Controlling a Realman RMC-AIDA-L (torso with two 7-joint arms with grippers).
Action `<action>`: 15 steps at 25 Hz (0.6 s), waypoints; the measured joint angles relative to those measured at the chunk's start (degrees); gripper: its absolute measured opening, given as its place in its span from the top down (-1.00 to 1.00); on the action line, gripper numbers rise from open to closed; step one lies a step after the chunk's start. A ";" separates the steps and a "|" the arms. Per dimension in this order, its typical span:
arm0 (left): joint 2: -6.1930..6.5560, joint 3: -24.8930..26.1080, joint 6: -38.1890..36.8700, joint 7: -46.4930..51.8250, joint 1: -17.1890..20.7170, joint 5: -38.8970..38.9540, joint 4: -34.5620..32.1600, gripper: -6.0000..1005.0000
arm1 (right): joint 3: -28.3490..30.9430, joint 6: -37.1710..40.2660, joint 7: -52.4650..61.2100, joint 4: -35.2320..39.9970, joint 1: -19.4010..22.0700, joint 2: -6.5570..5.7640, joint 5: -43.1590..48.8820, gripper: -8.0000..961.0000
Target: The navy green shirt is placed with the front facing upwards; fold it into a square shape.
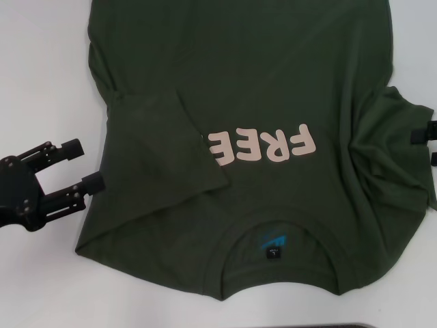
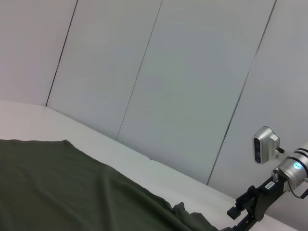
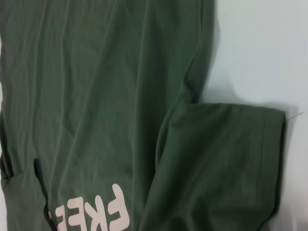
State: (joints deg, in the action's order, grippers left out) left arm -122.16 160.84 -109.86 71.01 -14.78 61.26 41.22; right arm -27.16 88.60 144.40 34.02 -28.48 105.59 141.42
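One navy green shirt (image 1: pixel 273 102), spread front up on one white table (image 1: pixel 41 82), collar at the near edge, just right of the left gripper (image 1: pixel 76 166). Pale pink letters (image 1: pixel 263 145), four legible, reading "FREE", the rest covered by cloth. One neck label (image 1: pixel 273 244), black with blue, inside the ribbed collar. Sleeves, two: the left-side sleeve (image 1: pixel 167 147) folded inward over the chest, hem across the lettering, just right of the left gripper's fingertips; the right-side sleeve (image 1: pixel 403 147) lying outward, bunched, beside the right gripper (image 1: pixel 427 140). Left gripper: one, black, over bare table at the shirt's left edge, two fingers spread wide, holding nothing, lower fingertip (image 1: pixel 95 183) at the cloth edge. Right gripper: one, only black parts visible at the right margin against the sleeve; gripper open. One grey panelled wall (image 2: pixel 159 72) behind the table.
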 joint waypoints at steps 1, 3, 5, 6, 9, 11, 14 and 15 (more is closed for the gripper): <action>0.00 0.00 0.00 0.00 0.01 0.00 0.00 -0.56 | 0.00 -0.13 0.00 0.00 0.00 0.06 0.00 -0.78; 0.00 0.00 0.00 0.00 0.05 0.00 0.00 -0.56 | -0.01 -0.32 0.00 0.00 -0.04 0.23 0.00 -0.78; 0.00 0.00 0.00 0.00 0.13 0.00 0.01 -0.56 | -0.05 -0.51 0.00 0.00 -0.09 0.36 0.00 -0.78; 0.00 0.00 0.00 0.00 0.17 0.00 0.02 -0.56 | -0.08 -0.60 0.00 0.00 -0.12 0.40 0.00 -0.78; 0.00 0.00 0.00 0.00 0.28 0.00 0.05 -0.56 | -0.14 -0.82 0.00 0.00 -0.15 0.44 0.00 -0.78; 0.00 0.00 0.00 0.00 0.32 0.00 0.04 -0.56 | -0.17 -1.15 0.01 -0.35 -0.21 0.50 0.00 -0.78; 0.00 0.00 0.00 0.00 0.39 0.00 0.02 -0.56 | -0.18 -1.24 0.01 -0.69 -0.30 0.53 -0.03 -0.78; 0.00 0.00 0.00 0.00 0.39 0.00 0.01 -0.56 | -0.18 -1.29 0.00 -0.79 -0.34 0.53 -0.08 -0.78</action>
State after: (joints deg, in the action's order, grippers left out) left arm -122.16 160.84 -109.86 71.01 -14.39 61.26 41.23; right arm -27.34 87.31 144.40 33.23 -28.81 106.12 141.34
